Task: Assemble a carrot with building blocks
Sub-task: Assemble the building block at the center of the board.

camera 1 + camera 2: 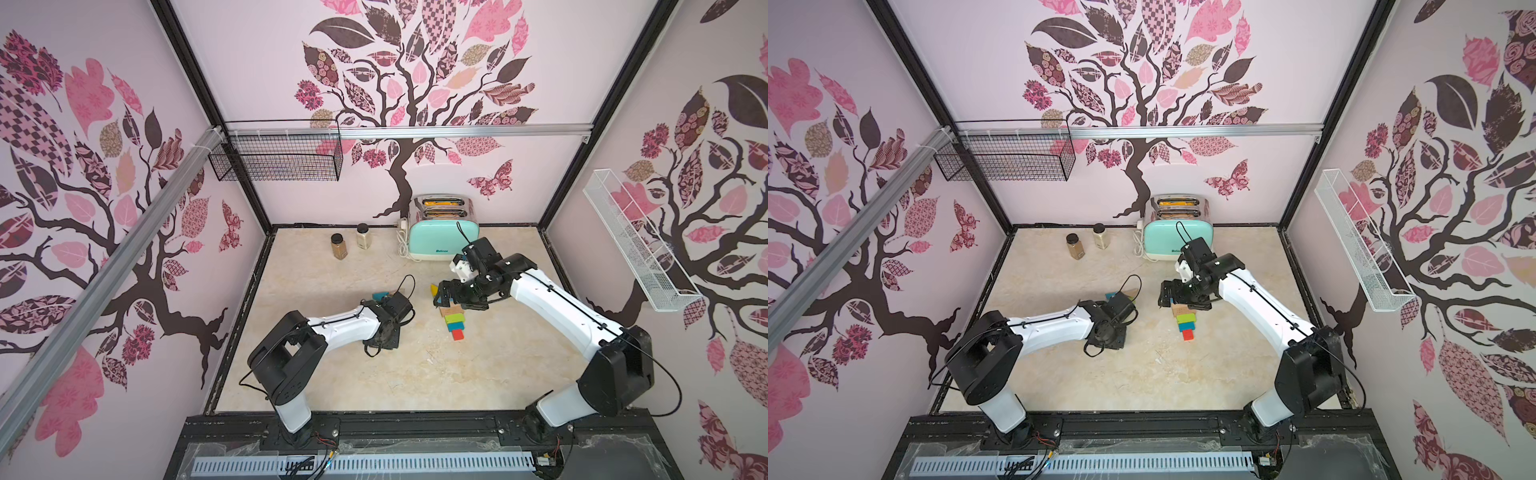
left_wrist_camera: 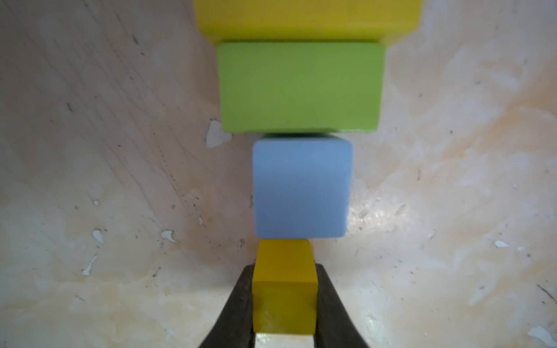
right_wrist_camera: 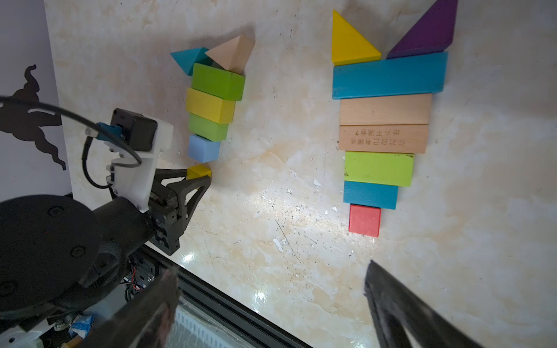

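Note:
My left gripper [image 2: 284, 304] is shut on a small yellow cube [image 2: 284, 280], with a finger pressed on each side. The cube sits at the narrow end of a row of building blocks: light blue cube [image 2: 301, 186], green bar [image 2: 301, 87] and yellow bar [image 2: 304, 18]. The right wrist view shows that row [image 3: 211, 105] topped by teal and tan wedges. It also shows a second carrot shape: yellow wedge [image 3: 349, 42], purple wedge [image 3: 428, 33], teal bar [image 3: 388, 76], tan bars, green bar, short teal bar and red cube [image 3: 364, 220]. My right gripper [image 3: 271, 271] hangs open above the table, holding nothing.
A mint toaster [image 1: 442, 239] and two spice jars [image 1: 338, 246] [image 1: 363, 236] stand at the back of the table. A black wire basket [image 1: 282, 162] hangs on the back wall and a white rack [image 1: 636, 245] on the right wall. The table's black front rail [image 3: 229, 304] lies along the near edge.

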You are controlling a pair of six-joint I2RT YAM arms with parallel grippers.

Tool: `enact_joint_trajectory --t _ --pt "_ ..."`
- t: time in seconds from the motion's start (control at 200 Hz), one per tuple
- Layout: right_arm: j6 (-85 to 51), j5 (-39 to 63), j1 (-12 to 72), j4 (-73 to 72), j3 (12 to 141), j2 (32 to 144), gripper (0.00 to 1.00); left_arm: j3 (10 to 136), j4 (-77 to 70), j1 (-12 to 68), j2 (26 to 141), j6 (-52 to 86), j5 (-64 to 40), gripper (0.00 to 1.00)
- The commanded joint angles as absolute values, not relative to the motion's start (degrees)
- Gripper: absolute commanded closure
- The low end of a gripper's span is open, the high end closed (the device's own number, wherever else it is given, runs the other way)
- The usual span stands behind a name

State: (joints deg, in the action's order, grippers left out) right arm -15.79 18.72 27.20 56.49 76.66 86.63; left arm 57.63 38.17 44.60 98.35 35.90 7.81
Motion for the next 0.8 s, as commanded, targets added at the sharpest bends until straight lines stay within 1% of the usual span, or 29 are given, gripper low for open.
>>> enact_joint_trajectory --t 0.0,0.405,0.795 --pt "-15.8 19.0 27.6 56.3 77.2 86.4 0.01 57.5 37.1 44.2 97.7 34.9 7.8 0.73" --pt "-15.7 19.1 27.6 56.1 76.8 86.5 0.01 60.2 35.4 43.4 101.1 34.2 7.3 0.73" --pt "-15.6 19.5 27.5 55.8 76.8 86.9 0.01 60.4 34.8 42.7 102.5 33.9 7.2 0.71"
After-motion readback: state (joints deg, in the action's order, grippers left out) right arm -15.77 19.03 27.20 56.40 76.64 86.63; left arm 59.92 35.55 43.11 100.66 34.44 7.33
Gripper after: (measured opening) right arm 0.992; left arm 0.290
